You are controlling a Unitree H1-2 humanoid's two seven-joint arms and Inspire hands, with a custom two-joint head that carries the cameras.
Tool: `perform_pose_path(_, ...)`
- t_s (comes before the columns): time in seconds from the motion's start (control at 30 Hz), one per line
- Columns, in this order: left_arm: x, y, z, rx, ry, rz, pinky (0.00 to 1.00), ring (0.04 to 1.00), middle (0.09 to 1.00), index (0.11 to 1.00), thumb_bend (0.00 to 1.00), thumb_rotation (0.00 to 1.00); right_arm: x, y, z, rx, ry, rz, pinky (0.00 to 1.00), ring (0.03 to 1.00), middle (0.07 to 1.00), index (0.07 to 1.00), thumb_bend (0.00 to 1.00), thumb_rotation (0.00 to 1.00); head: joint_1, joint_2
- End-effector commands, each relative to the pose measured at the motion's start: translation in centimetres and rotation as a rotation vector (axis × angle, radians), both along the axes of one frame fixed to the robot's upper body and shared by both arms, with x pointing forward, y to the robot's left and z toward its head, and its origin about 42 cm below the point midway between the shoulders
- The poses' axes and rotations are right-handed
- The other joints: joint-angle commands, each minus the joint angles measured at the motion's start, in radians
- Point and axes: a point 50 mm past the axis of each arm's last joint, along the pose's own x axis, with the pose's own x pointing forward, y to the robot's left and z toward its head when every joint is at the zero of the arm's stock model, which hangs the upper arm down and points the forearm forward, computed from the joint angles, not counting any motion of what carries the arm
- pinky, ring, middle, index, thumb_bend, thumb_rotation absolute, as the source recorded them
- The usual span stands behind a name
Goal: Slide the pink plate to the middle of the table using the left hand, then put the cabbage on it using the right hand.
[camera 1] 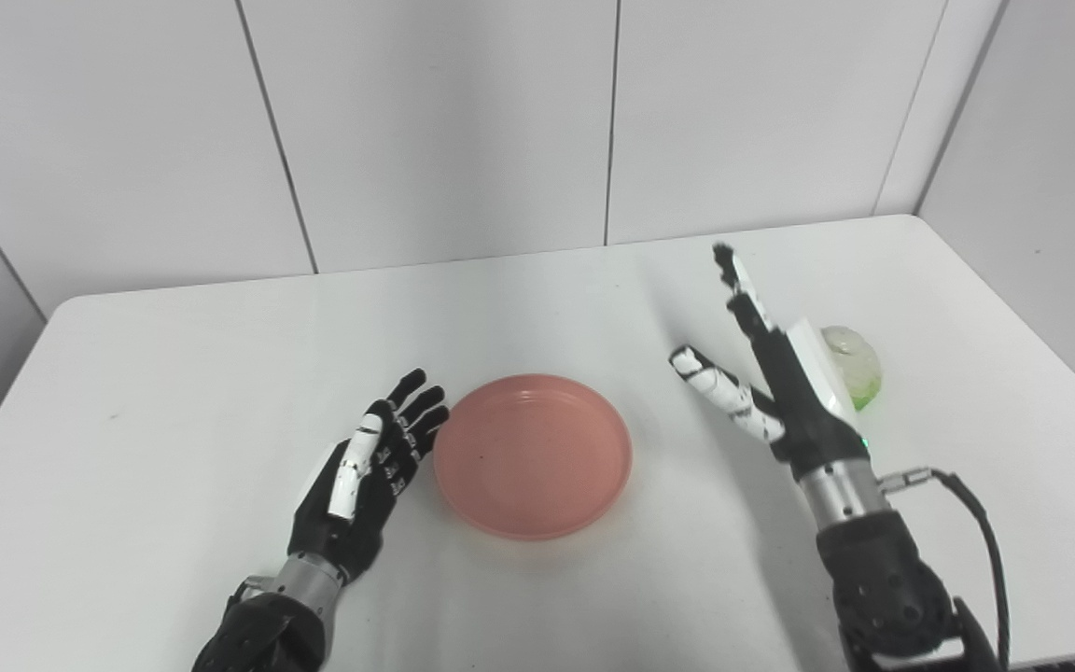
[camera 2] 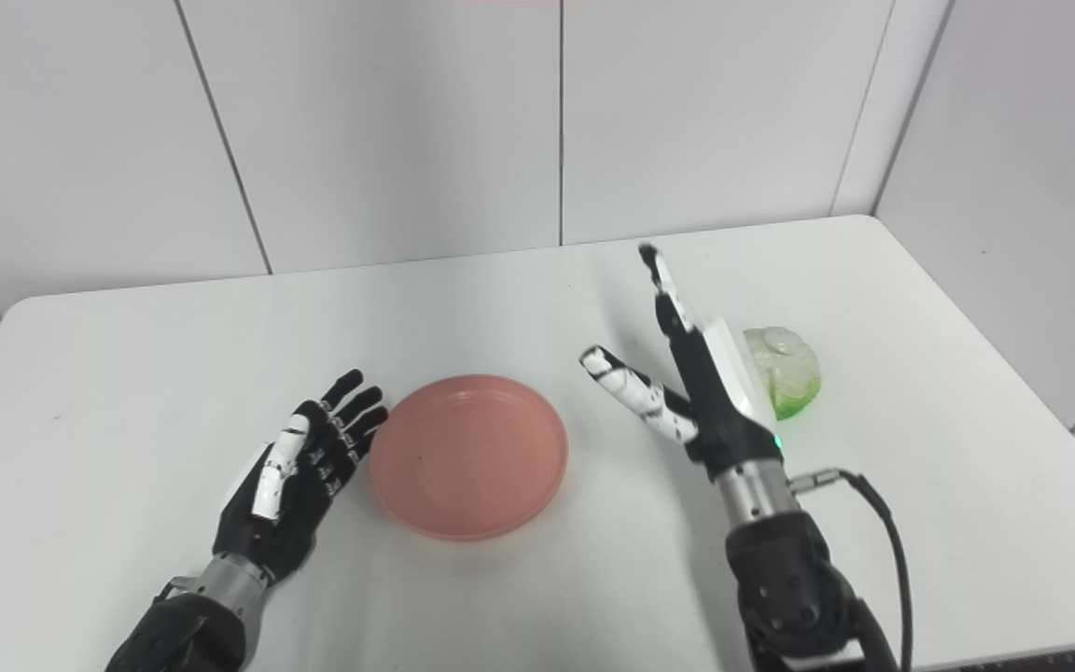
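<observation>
White wall panels are seen behind a white table [camera 1: 174, 373]. Near the table's middle lies the pink plate [camera 1: 532, 455], empty. The left hand [camera 1: 365, 481] is laid flat with fingers spread and nothing held, its fingertips [camera 1: 430, 415] at the plate's left rim. The right hand [camera 2: 701, 387] is raised on edge, fingers extended, empty, with the cabbage [camera 2: 785, 371] just beyond its back, well right of the plate
</observation>
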Motion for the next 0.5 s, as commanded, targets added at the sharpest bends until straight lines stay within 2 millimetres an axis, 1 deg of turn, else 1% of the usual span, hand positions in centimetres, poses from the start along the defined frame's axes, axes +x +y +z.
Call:
perform_pose_path(0.0, -1.2, 1.5, -3.2, 0.029, 0.128, 0.019, 0.92, 0.910, 0.906, 0.898, 0.45, 1.00, 0.1, -0.4, 2.8, -0.016, -0.102, -0.014, 0.88, 0.922, 0.945, 0.979, 0.89, 0.99, -0.020, -0.002)
perform_pose_path(0.03, -1.2, 1.7, -3.4, 0.026, 0.126, 0.018, 0.92, 0.907, 0.903, 0.896, 0.45, 1.00, 0.2, -0.6, 3.4, -0.017, -0.131, -0.017, 0.88, 0.918, 0.942, 0.976, 0.90, 0.97, -0.020, -0.002)
perform_pose_path(0.1, -1.1, 2.2, -3.8, 0.022, 0.122, 0.016, 0.90, 0.901, 0.901, 0.891, 0.44, 1.00, 0.4, -1.0, 4.5, -0.031, -0.186, -0.038, 0.86, 0.905, 0.924, 0.958, 0.94, 0.93, -0.044, -0.007)
perform_pose_path(0.2, -0.9, 2.9, -4.3, 0.017, 0.121, 0.014, 0.90, 0.898, 0.896, 0.881, 0.45, 1.00, 0.7, -2.0, 6.0, -0.074, -0.272, -0.089, 0.85, 0.889, 0.909, 0.946, 0.99, 0.88, -0.065, -0.013)
perform_pose_path(0.27, -0.8, 3.2, -4.6, 0.012, 0.122, 0.011, 0.89, 0.892, 0.893, 0.879, 0.46, 1.00, 0.9, -2.8, 6.8, -0.091, -0.316, -0.113, 0.85, 0.896, 0.911, 0.944, 1.00, 0.82, -0.076, -0.017)
perform_pose_path(0.33, -0.7, 3.5, -4.8, 0.005, 0.124, 0.004, 0.89, 0.890, 0.893, 0.879, 0.46, 1.00, 1.0, -3.6, 7.3, -0.112, -0.341, -0.142, 0.86, 0.901, 0.912, 0.946, 1.00, 0.80, -0.084, -0.020)
perform_pose_path(0.37, -0.7, 3.6, -5.1, 0.002, 0.124, 0.001, 0.88, 0.890, 0.893, 0.879, 0.46, 1.00, 1.2, -4.4, 7.7, -0.123, -0.344, -0.173, 0.86, 0.902, 0.912, 0.947, 1.00, 0.80, -0.091, -0.022)
perform_pose_path(0.4, -0.6, 3.7, -5.2, 0.001, 0.124, -0.001, 0.87, 0.885, 0.888, 0.874, 0.46, 0.99, 1.3, -5.0, 7.9, -0.129, -0.345, -0.194, 0.87, 0.916, 0.921, 0.951, 1.00, 0.76, -0.091, -0.022)
perform_pose_path(0.43, -0.5, 3.9, -5.5, 0.002, 0.124, -0.001, 0.87, 0.884, 0.887, 0.872, 0.47, 0.99, 1.4, -5.9, 8.1, -0.141, -0.345, -0.223, 0.87, 0.920, 0.924, 0.953, 1.00, 0.74, -0.101, -0.025)
perform_pose_path(0.47, -0.5, 4.0, -5.6, 0.002, 0.124, -0.001, 0.86, 0.876, 0.880, 0.867, 0.48, 0.98, 1.5, -6.4, 8.3, -0.149, -0.346, -0.241, 0.85, 0.913, 0.930, 0.958, 1.00, 0.72, -0.101, -0.025)
